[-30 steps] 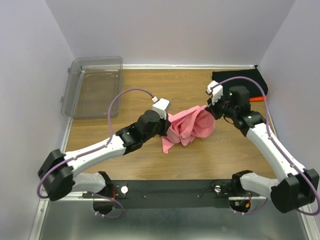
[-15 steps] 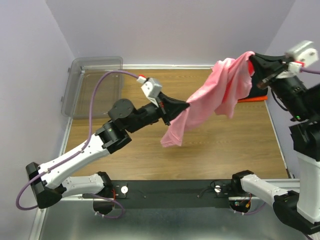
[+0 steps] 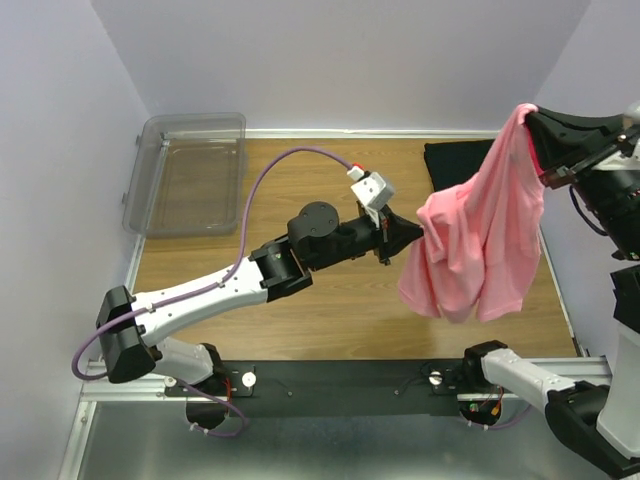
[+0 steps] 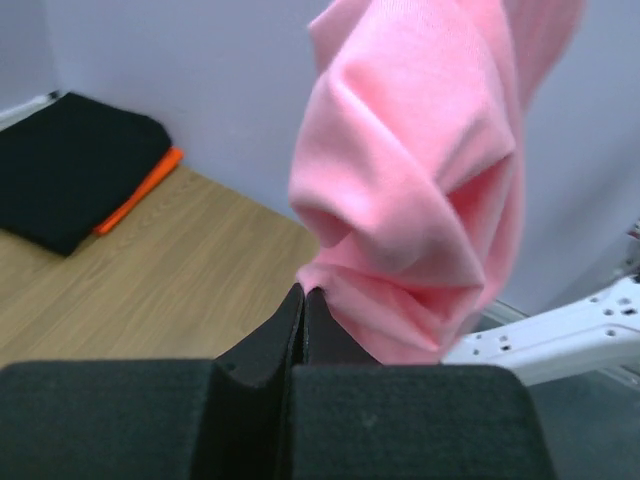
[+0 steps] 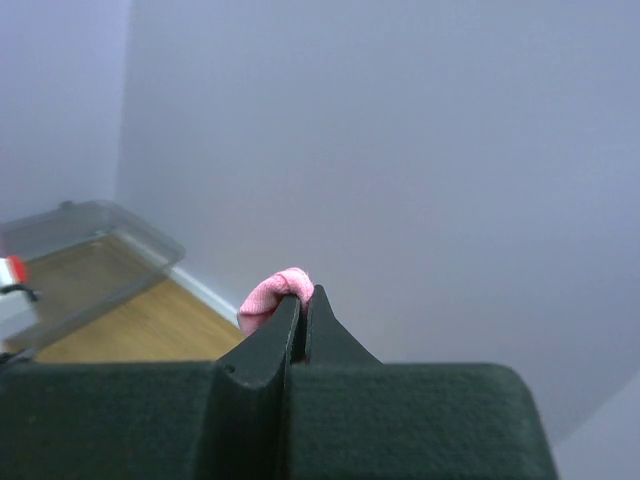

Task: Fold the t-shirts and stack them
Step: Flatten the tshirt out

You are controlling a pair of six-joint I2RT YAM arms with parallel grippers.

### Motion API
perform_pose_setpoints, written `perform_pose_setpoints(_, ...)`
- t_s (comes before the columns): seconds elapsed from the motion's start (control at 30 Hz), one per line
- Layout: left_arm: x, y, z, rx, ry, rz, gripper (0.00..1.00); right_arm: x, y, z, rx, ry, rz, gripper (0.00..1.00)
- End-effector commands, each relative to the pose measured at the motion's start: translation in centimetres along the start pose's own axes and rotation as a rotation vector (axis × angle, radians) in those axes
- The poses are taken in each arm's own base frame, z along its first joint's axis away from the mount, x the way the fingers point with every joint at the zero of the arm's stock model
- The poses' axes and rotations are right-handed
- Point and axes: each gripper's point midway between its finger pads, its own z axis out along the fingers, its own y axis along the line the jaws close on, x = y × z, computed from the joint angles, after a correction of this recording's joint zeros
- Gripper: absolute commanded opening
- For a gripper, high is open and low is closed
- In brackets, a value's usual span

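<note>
Top external view: the salmon-pink t-shirt [image 3: 478, 240] hangs in the air above the right side of the wood-grain tabletop [image 3: 330, 320]. Its soft cloth is draped in loose, rounded folds. The left jaws are closed on a bunch of the fabric at its near-left side. The right jaws, raised high beside the right wall, are pinched shut on a small roll of its top edge. In the far right corner a black t-shirt [image 4: 70, 165], folded into a thick rectangle, lies on an orange t-shirt [image 4: 140, 190]. A clear plastic bin [image 3: 190, 170] with rounded corners sits far left.
</note>
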Motion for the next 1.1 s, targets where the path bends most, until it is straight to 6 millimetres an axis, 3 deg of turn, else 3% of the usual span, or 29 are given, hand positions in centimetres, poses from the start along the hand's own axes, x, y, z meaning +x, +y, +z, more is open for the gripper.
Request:
perform_pose_setpoints(0.0, 2.8, 7.5, -2.5, -0.3, -0.028, -0.039, 0.05, 3.2, 5.3, 3.2, -0.301, 0.043, 0.174, 0.01)
perform_pose_setpoints(0.1, 6.1, 11.9, -6.1, -0.465, -0.024, -0.215, 0.51, 6.9, 8.9, 5.6, -0.498, 0.092, 0.33, 0.01)
perform_pose_setpoints(0.13, 7.8, 13.6, -9.2, -0.534, -0.02, -0.242, 0.83, 9.7, 10.5, 7.1, -0.569, 0.126, 0.427, 0.0)
perform_pose_setpoints(0.17, 8.1, 14.7, -11.1, -0.603, -0.045, -0.258, 0.93, 10.9, 11.0, 7.8, -0.588, 0.141, 0.473, 0.01)
perform_pose_setpoints(0.2, 6.3, 14.1, -13.4, -0.612, -0.127, -0.314, 0.98, 12.0, 11.6, 8.5, -0.6, 0.156, 0.519, 0.01)
perform_pose_setpoints(0.23, 8.6, 15.1, -15.7, -0.678, -0.092, -0.329, 0.98, 14.7, 13.2, 10.3, -0.608, 0.191, 0.547, 0.01)
perform_pose_setpoints(0.3, 7.9, 15.0, -18.3, -0.715, -0.151, -0.364, 0.98, 17.6, 16.3, 12.0, -0.65, 0.244, 0.555, 0.01)
perform_pose_setpoints(0.33, 6.7, 14.1, -20.0, -0.697, -0.211, -0.388, 0.98, 20.0, 20.3, 13.3, -0.685, 0.312, 0.569, 0.0)
perform_pose_setpoints(0.4, 6.1, 13.7, -21.5, -0.705, -0.244, -0.402, 0.98, 23.3, 24.6, 14.8, -0.704, 0.395, 0.559, 0.0)
perform_pose_setpoints(0.43, 5.5, 13.3, -22.5, -0.697, -0.268, -0.406, 0.98, 26.3, 28.6, 16.4, -0.718, 0.467, 0.555, 0.01)
perform_pose_setpoints(0.47, 5.2, 13.2, -22.9, -0.699, -0.282, -0.407, 0.98, 27.3, 30.3, 17.2, -0.716, 0.493, 0.552, 0.05)
perform_pose_setpoints(0.53, 4.8, 12.9, -23.4, -0.696, -0.29, -0.401, 0.98, 29.8, 33.1, 19.3, -0.662, 0.551, 0.524, 0.31)
perform_pose_setpoints(0.57, 4.9, 12.9, -23.5, -0.699, -0.285, -0.401, 0.98, 31.3, 33.6, 21.7, -0.611, 0.565, 0.508, 0.53)
perform_pose_setpoints(0.6, 4.9, 12.9, -23.4, -0.697, -0.278, -0.398, 0.98, 31.9, 33.2, 23.2, -0.555, 0.571, 0.485, 0.63)
perform_pose_setpoints(0.63, 4.8, 12.9, -23.3, -0.701, -0.264, -0.382, 0.98, 33.8, 31.0, 24.3, -0.418, 0.617, 0.422, 0.72)
perform_pose_setpoints(0.7, 5.2, 13.1, -23.1, -0.715, -0.233, -0.371, 0.98, 35.3, 28.8, 25.1, -0.36, 0.623, 0.338, 0.79)
perform_pose_setpoints(0.73, 5.6, 13.4, -22.8, -0.734, -0.204, -0.359, 0.98, 35.6, 26.0, 25.0, -0.339, 0.621, 0.346, 0.79)
perform_pose_setpoints(0.77, 6.0, 13.7, -22.7, -0.745, -0.184, -0.342, 0.98, 35.9, 24.9, 24.2, -0.351, 0.629, 0.366, 0.79)
perform_pose_setpoints(0.8, 6.8, 14.2, -22.3, -0.764, -0.15, -0.334, 0.98, 36.7, 22.0, 22.1, -0.355, 0.653, 0.371, 0.79)
perform_pose_setpoints(0.87, 7.8, 14.5, -21.6, -0.757, -0.113, -0.316, 0.98, 36.5, 22.1, 18.0, -0.529, 0.645, 0.404, 0.82)
perform_pose_setpoints(0.9, 9.0, 15.0, -21.0, -0.764, -0.072, -0.302, 0.99, 40.7, 22.0, 13.6, -0.58, 0.739, 0.393, 0.83)
perform_pose_setpoints(0.93, 10.3, 15.4, -20.7, -0.768, -0.043, -0.303, 0.98, 38.1, 20.8, 13.5, -0.596, 0.678, 0.36, 0.83)
perform_pose_setpoints(0.97, 10.3, 15.7, -20.0, -0.754, -0.051, -0.303, 0.98, 39.9, 21.4, 8.9, -0.62, 0.763, 0.358, 0.83)
perform_pose_setpoints(1.03, 12.9, 16.3, -18.3, -0.721, 0.042, -0.293, 0.98, 42.1, 21.9, 4.1, -0.663, 0.838, 0.317, 0.83)
perform_pose_setpoints(1.07, 13.1, 17.0, -16.5, -0.691, 0.051, -0.302, 0.98, 44.7, 23.7, -1.6, -0.707, 0.942, 0.349, 0.83)
